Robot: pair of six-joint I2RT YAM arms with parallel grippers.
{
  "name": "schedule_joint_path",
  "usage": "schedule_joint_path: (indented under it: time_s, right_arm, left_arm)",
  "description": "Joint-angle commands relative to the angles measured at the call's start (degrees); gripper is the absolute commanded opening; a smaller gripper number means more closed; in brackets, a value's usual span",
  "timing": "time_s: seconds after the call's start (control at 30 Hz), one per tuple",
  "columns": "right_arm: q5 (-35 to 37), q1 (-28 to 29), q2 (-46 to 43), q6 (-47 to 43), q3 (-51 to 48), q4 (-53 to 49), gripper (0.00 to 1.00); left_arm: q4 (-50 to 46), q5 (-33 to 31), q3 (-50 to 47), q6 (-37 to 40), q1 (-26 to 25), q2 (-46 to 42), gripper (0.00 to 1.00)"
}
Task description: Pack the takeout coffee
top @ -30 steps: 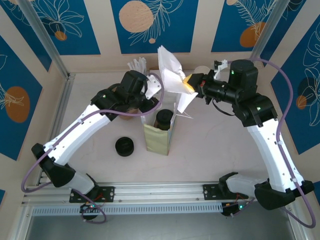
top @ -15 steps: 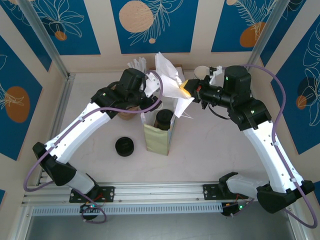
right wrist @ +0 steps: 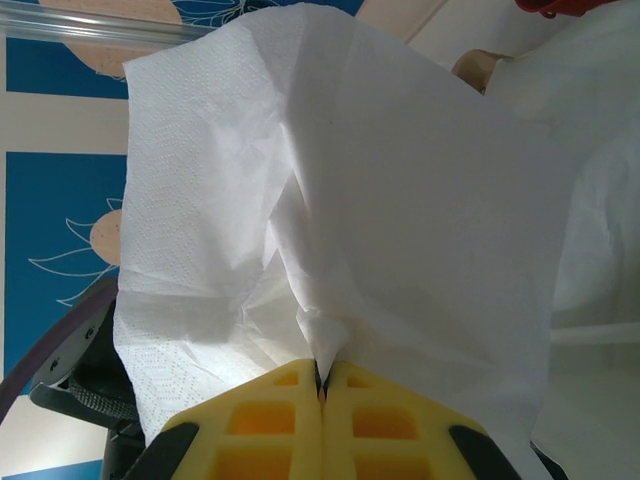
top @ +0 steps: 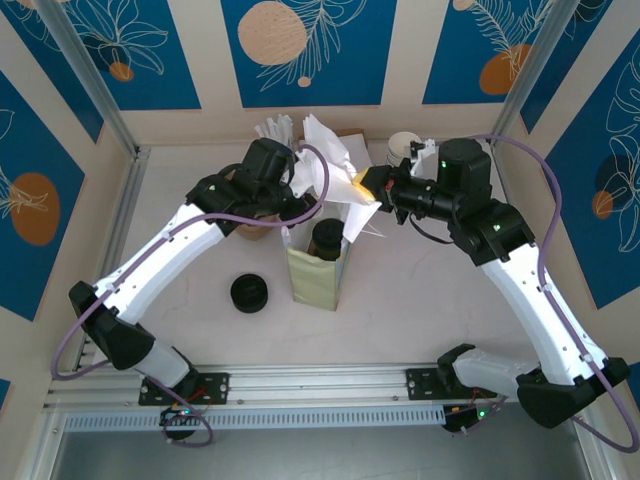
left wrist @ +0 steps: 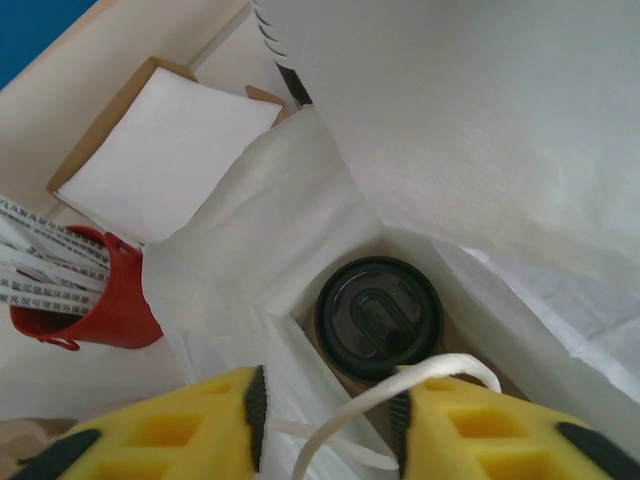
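Black-lidded takeout coffee stands upright inside the paper bag.

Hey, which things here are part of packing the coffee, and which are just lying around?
In use: coffee, bag, napkin in the right gripper, left gripper at the bag's mouth.
Lying about: black lid, red cup, paper cups.
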Motion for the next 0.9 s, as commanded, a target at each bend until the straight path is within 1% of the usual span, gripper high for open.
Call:
schedule_joint_path:
  time_s: [0.0,0.1,0.17,0.3,0.43,0.63,0.73,0.87]
  right_arm:
    - [1.6,1.2,-1.1,1.3,-1.7,1.7,0.0]
    - [2.8,2.3,-1.0,1.3,-3.0,2.3,0.0]
    - [3.7,2.7,-1.1,1.3,-3.8,2.4,0.0]
    - [6.2,3.7,-0.9,0.8,-5.7,2.6,0.0]
    - [8.5,4.5,-0.1,-0.2,-6.8,1.8,0.0]
    - [14.0,6.6,1.3,-3.7,-6.7,-1.0,0.0]
    - [17.7,8.1,2.4,-5.4,-5.8,-4.0,0.0]
    - [24.5,11.0,4.0,-8.3,-4.3,-8.7,0.0]
  left_arm:
    - [3.0,-0.7,-1.8,-1.9,0.9,-1.2,0.3]
    - [5.6,-0.6,-3.9,-4.9,0.9,-3.1,0.18]
    - [7.0,0.6,-5.3,-6.4,0.9,-4.4,0.15]
    - [10.6,0.2,-8.7,-9.3,0.9,-7.2,0.08]
    - [14.1,0.7,-11.9,-11.3,0.9,-9.9,0.07]
    - [15.7,0.2,-13.4,-14.0,0.9,-12.0,0.07]
    - [15.4,-0.4,-13.6,-14.8,0.9,-12.1,0.07]
    - [14.6,-1.8,-14.1,-14.8,0.9,-12.3,0.08]
